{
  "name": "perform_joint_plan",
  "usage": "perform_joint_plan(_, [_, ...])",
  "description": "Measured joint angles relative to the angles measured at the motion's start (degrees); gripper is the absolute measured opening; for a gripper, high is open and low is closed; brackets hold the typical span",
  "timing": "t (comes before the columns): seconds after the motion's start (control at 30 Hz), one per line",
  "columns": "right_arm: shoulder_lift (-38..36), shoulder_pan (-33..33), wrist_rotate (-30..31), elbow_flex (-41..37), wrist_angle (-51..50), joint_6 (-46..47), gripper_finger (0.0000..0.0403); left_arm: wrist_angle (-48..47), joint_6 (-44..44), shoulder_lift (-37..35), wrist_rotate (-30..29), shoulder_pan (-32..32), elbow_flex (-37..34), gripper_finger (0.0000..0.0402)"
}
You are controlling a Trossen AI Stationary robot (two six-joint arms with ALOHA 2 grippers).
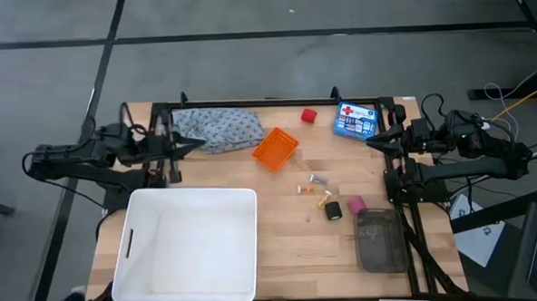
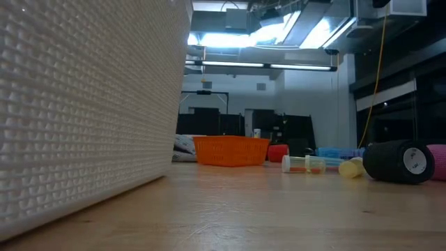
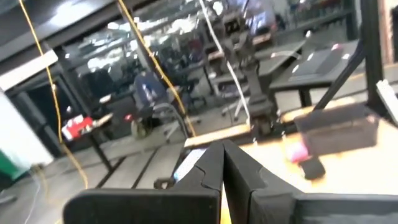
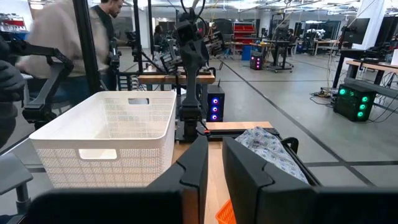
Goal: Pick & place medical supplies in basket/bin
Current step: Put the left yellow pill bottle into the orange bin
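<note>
Left edge of the grey cloth (image 1: 218,130) behind left hand (image 1: 194,146).

Overhead, table-level, two wrist views.

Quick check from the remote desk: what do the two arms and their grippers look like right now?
Both arms are dark, slim and jointed, with black cables looped along them. The left gripper and right gripper each end in two flat, black, tapered fingers. No markings are visible.
</note>
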Motion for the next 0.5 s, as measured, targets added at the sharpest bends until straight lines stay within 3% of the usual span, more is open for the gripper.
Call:
perform_joint_plan(0.37, [0.02,-0.01,0.06,0.01,4.59,-0.86,0.0052,1.99,-1.26,7.62,-5.24,0.01,-0.02,0.0004])
perform_joint_plan(0.5, [0.75,-0.02,3.39,0.02,7.2,-0.69,0.0052,1.72,-2.76,11.17,-5.3,0.02,-0.02,0.0013])
